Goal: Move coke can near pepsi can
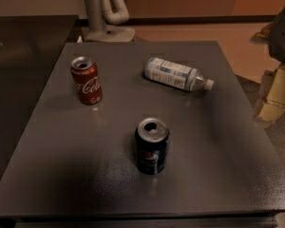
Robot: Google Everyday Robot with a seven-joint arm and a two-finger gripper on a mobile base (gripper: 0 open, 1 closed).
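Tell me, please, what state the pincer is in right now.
Pincer: fully open; the coke can stands untouched.

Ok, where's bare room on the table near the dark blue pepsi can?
The grey table is bare left of the dark blue aluminium pepsi can, up to the upright red aluminium coke can, and to its right. Behind it lies a clear plastic water bottle, on its side. The gripper is partly in view at the right edge.
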